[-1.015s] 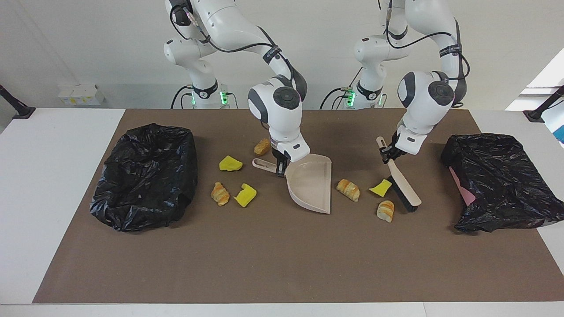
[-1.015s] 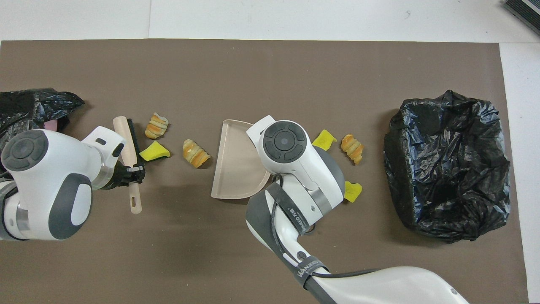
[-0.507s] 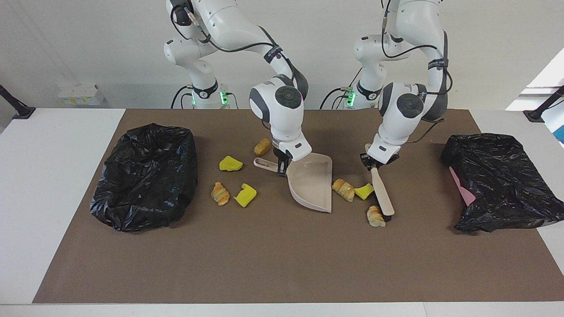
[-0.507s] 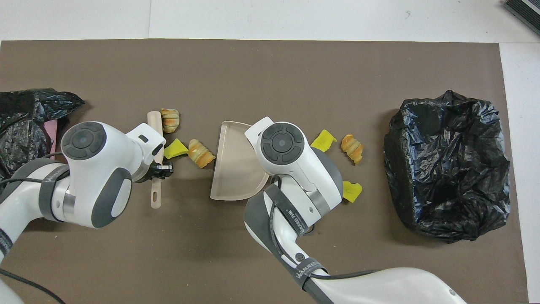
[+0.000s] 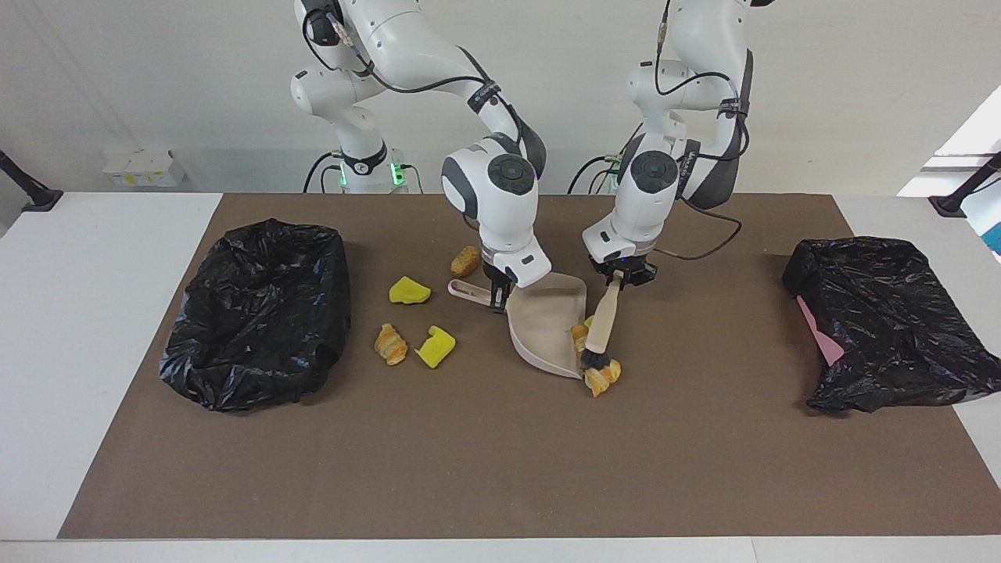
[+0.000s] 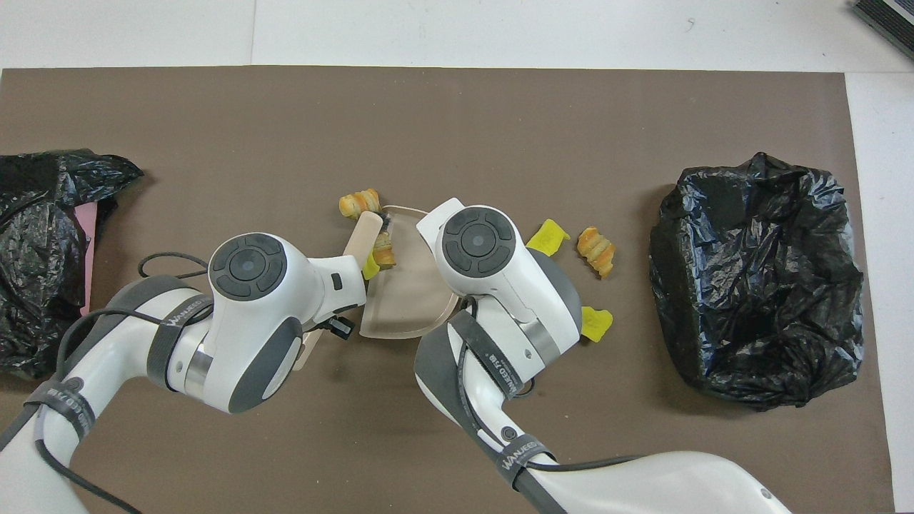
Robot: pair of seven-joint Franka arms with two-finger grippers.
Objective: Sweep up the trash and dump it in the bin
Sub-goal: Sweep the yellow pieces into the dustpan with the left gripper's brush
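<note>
My right gripper (image 5: 494, 297) is shut on the handle of the beige dustpan (image 5: 547, 328), whose mouth faces the left arm's end. My left gripper (image 5: 620, 278) is shut on the handle of the brush (image 5: 602, 328), and the bristles rest at the pan's mouth. One croissant piece (image 5: 579, 336) and a yellow bit (image 6: 370, 265) sit at the pan's lip. Another croissant (image 5: 602, 379) lies just off the pan's corner. More trash lies between the pan and the black-bagged bin (image 5: 258, 313): two yellow chunks (image 5: 409, 291) (image 5: 435, 346), a croissant (image 5: 390, 344) and a bread piece (image 5: 466, 260).
A second black bag (image 5: 884, 320) with something pink showing lies at the left arm's end of the brown mat (image 5: 500, 469). The two wrists stand close together over the pan.
The left arm has swept the brush toward the dustpan, pushing two croissants and a yellow bit up to its mouth. The right arm and pan have hardly moved.
</note>
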